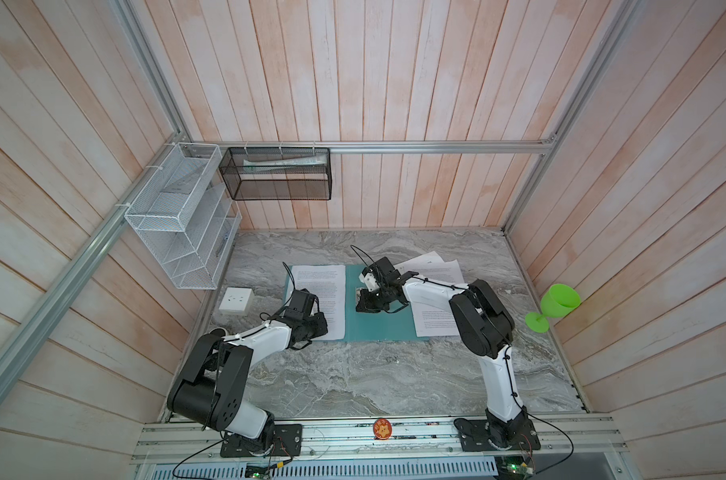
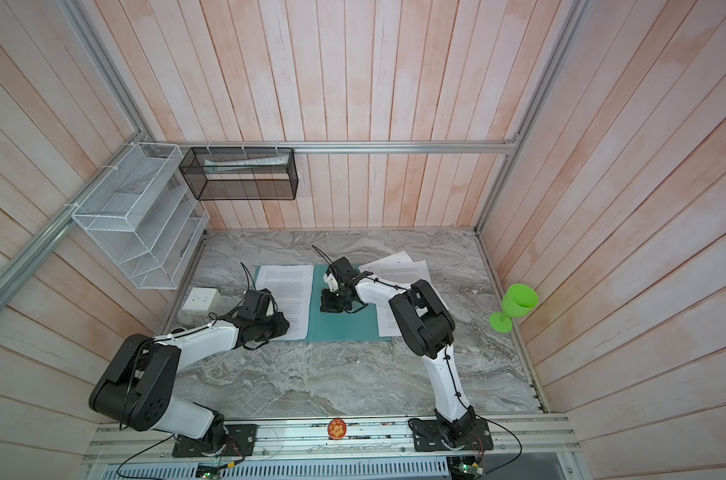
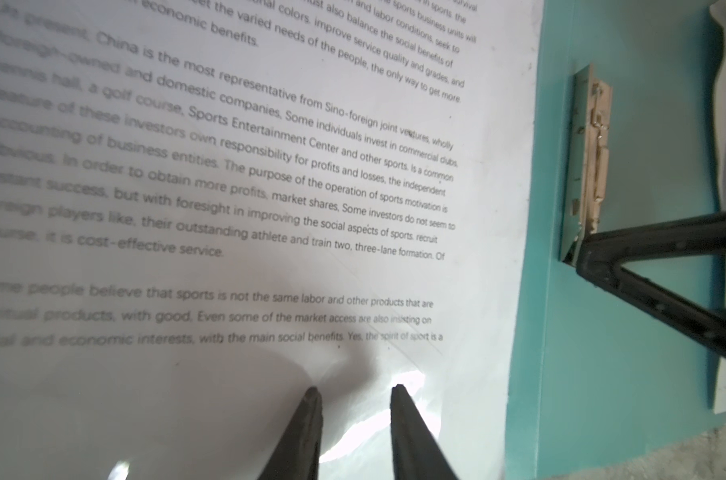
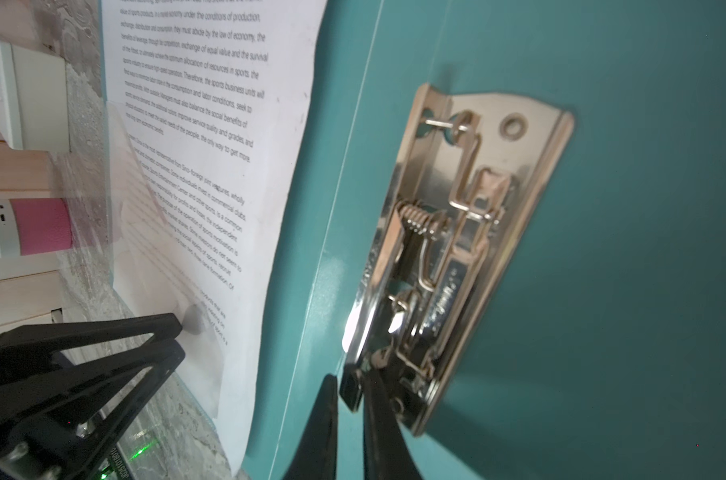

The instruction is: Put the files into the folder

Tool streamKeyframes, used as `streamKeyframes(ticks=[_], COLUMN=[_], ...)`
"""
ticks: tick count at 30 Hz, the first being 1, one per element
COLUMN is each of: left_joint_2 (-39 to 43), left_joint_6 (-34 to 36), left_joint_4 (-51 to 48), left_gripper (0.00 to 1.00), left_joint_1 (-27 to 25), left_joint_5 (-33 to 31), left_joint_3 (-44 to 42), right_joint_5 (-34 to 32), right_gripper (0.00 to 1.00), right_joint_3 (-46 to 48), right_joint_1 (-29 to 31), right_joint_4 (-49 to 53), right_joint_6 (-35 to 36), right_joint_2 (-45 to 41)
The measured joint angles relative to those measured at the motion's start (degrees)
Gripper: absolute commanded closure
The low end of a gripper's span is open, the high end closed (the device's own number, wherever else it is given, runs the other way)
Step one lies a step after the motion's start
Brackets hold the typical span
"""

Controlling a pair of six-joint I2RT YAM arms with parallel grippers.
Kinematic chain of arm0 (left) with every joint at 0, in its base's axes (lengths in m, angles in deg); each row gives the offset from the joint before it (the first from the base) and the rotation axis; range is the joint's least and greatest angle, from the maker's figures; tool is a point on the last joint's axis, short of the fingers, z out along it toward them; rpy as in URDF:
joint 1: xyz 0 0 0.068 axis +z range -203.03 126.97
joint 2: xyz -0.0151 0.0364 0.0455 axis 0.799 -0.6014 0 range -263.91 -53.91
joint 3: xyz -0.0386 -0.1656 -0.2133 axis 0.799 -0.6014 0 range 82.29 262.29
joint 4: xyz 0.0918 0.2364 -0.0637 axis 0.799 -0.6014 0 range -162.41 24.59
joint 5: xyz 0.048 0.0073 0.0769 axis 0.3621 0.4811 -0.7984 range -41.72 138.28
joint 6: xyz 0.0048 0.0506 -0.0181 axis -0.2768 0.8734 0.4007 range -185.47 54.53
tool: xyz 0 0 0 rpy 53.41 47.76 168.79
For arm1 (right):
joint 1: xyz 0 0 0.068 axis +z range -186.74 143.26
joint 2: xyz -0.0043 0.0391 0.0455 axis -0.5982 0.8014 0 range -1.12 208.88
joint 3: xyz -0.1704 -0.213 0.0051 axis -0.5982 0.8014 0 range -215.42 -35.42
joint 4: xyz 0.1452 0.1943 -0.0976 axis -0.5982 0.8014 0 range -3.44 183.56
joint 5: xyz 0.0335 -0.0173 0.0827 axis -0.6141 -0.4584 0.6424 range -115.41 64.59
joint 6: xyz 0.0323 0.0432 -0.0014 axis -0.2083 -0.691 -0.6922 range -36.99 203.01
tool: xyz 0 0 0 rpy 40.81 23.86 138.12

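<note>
The folder (image 1: pixel 378 328) lies open and flat under both arms. Its metal clip (image 4: pixel 469 232) runs lengthwise along the spine, stretching straight ahead from my right gripper (image 4: pixel 353 386). That gripper's jaws are pressed together on the lever at the clip's near end. Across the spine from them, one printed sheet (image 3: pixel 270 166) lies on the other cover. My left gripper (image 3: pixel 355 390) has its jaws slightly spread, with both tips set down on that sheet, so the left arm is nearer to it. I judge the sheet must slide sideways towards the clip once the lever comes up. The other files (image 1: pixel 436 270) lie to the right of the right jaws, partly off the folder.

The black mesh basket (image 1: pixel 278 174) holds something long and pale. I cannot tell what is in the white wire rack (image 1: pixel 174 232).
</note>
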Motion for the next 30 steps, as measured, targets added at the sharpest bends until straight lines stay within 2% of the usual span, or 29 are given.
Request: streamKeyframes(ticks=[6, 8, 16, 25, 30], left_joint_2=[-0.1, -0.1, -1.2, -5.1, -6.0], left_joint_6=[0.0, 0.0, -0.2, -0.7, -0.9], left_joint_4=[0.0, 0.0, 0.0, 0.7, 0.9], left_gripper=[0.70, 0.70, 0.74, 0.76, 0.76], left_joint_1=[0.0, 0.0, 0.1, 0.1, 0.1], left_joint_5=[0.0, 0.0, 0.0, 0.9, 1.4], left_joint_3=[0.0, 0.0, 0.9, 4.4, 5.2], right_joint_5=[2.2, 2.6, 2.1, -9.8, -13.1], right_gripper=[0.93, 1.00, 1.00, 1.00, 1.00], right_joint_3=[0.4, 0.6, 0.0, -8.3, -10.8], right_joint_1=[-0.7, -0.8, -0.9, 0.4, 1.1], right_joint_4=[-1.6, -2.1, -1.1, 10.2, 13.3], right_joint_6=[-1.4, -1.6, -1.9, 2.9, 5.3], right_joint_2=[0.6, 0.6, 0.7, 2.8, 3.9])
